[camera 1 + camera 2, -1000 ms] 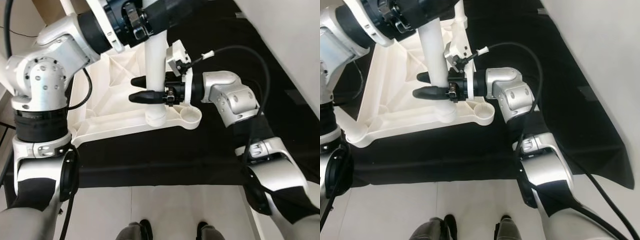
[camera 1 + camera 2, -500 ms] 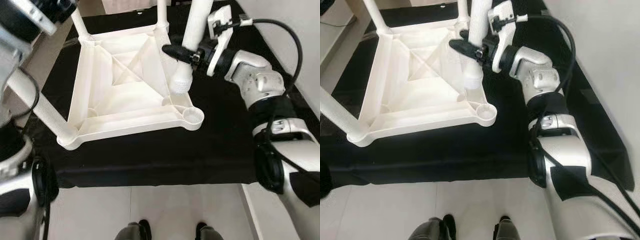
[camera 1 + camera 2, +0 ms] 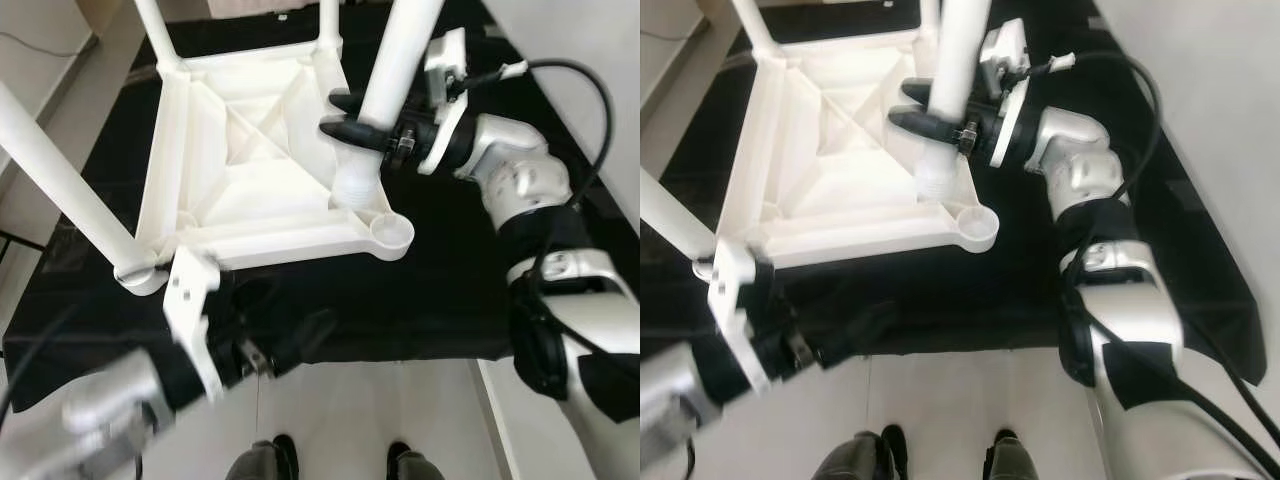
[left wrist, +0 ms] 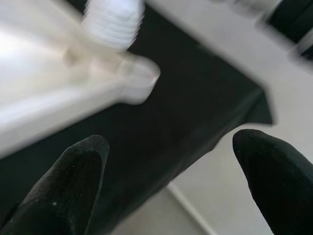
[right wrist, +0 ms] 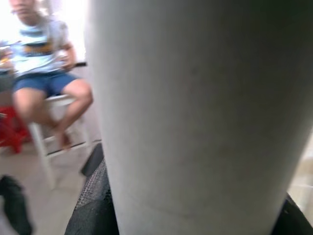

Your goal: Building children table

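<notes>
No lettering, label, brand, number or sign can be read anywhere in these views. The white plastic surfaces are plain, and the rest is too blurred or too dark to carry any legible mark.

Right arm: I see my silver right arm bent at the elbow, forearm reaching inward from the right, wrist level.
Right gripper (image 3: 345,115): my two black fingers point toward my left and clamp a white table leg (image 3: 385,90) between them, one on each side.
Left arm: my left arm sits low at the lower left, blurred, forearm angled up and inward.
Left gripper (image 4: 168,176): my black fingers (image 4: 73,181) stand wide apart with nothing between them.
Feet: my two dark feet (image 3: 330,462) show at the bottom edge.
</notes>
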Robot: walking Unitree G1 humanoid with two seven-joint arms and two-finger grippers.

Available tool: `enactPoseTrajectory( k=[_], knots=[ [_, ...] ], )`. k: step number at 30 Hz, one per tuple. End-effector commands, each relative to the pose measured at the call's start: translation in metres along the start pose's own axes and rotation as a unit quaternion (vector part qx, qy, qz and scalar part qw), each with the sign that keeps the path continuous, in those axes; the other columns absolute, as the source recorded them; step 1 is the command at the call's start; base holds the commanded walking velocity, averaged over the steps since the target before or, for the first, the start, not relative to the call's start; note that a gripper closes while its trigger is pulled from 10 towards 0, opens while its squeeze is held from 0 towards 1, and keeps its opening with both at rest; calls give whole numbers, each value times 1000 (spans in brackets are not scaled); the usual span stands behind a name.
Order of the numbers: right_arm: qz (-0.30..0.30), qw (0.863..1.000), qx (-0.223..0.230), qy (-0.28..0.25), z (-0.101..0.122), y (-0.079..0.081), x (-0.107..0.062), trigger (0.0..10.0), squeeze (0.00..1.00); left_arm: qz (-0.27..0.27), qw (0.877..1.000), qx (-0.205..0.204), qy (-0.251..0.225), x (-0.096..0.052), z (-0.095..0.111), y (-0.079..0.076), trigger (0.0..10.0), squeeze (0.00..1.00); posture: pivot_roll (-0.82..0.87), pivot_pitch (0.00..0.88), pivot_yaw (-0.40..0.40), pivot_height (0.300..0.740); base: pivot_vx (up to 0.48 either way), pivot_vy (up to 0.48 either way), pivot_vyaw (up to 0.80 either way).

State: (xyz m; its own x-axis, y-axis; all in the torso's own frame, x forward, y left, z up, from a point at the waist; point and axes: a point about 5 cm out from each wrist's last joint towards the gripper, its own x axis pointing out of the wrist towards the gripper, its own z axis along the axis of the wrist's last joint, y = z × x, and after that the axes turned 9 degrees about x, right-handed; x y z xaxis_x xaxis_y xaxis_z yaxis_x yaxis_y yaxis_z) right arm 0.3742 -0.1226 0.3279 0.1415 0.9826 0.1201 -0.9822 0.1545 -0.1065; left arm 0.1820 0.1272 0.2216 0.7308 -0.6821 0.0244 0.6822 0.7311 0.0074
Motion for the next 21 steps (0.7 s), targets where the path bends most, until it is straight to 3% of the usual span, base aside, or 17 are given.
enactPoseTrajectory(
  k=[1, 3, 5, 11, 15, 17, 21],
  knots=[
    [25, 1000, -14, -2, 2, 4, 3, 10000, 0, 54, 998, 12, 6, -4, -4, 0, 10000, 0, -9, 335, 42, 740, 0, 0, 0],
    [25, 1000, -15, -1, 1, 4, 4, 10000, 0, 64, 998, 12, 7, -5, -4, 1, 10000, 0, -9, 335, 42, 740, 0, 0, 0],
    [12, 1000, -17, -7, -2, 4, 8, 10000, 0, 123, 992, -4, 5, -8, -8, 7, 10000, 0, -6, 347, 36, 740, 0, 0, 0],
    [-4, 999, -12, -34, -6, 10, 11, 10000, 0, 163, 985, -37, -38, -10, -5, 5, 10000, 0, -14, 348, 29, 740, 0, -291, 0],
    [-10, 999, -14, -38, -8, 15, 12, 10000, 0, 172, 984, -41, -34, -8, -8, 3, 10000, 0, -27, 342, 28, 740, 0, -460, 0],
    [-33, 999, -17, -34, -12, 15, 14, 10000, 0, 195, 979, -53, -30, -6, -15, 6, 10000, 0, -46, 322, 24, 740, 0, 0, 0],
    [-79, 996, -21, -28, -17, 14, 17, 10000, 0, 221, 975, -31, -6, -5, -25, 10, 10000, 0, -58, 298, 11, 740, 0, 0, 0]
  ],
)
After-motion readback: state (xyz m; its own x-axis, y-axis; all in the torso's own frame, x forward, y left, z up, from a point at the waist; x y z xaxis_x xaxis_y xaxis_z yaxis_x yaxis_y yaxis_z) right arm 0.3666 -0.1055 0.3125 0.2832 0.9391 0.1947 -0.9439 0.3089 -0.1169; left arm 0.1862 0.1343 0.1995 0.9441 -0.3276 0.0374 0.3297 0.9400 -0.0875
